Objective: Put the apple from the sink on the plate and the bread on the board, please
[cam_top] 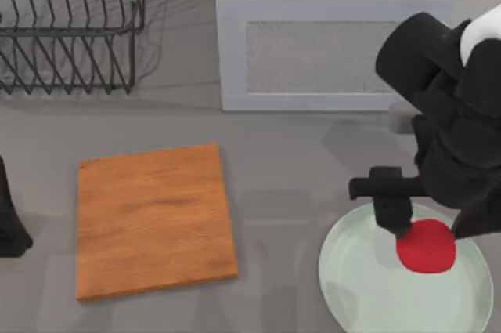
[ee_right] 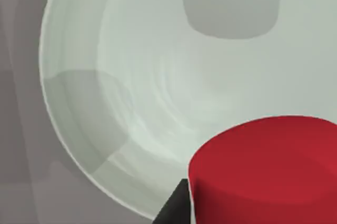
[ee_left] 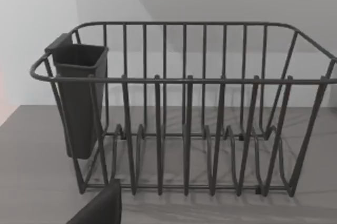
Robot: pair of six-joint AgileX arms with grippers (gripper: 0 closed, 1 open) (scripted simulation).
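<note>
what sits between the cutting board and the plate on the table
Nothing: in the top view the stretch between the board and the plate is bare grey tabletop, with only shadow on it.

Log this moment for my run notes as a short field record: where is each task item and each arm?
apple: on the plate, between the right gripper's fingers
plate: table's right side, near edge
board: left of centre, bare
right gripper: over the plate, at the apple
left arm: parked at the table's left edge
dish rack: far left
</note>
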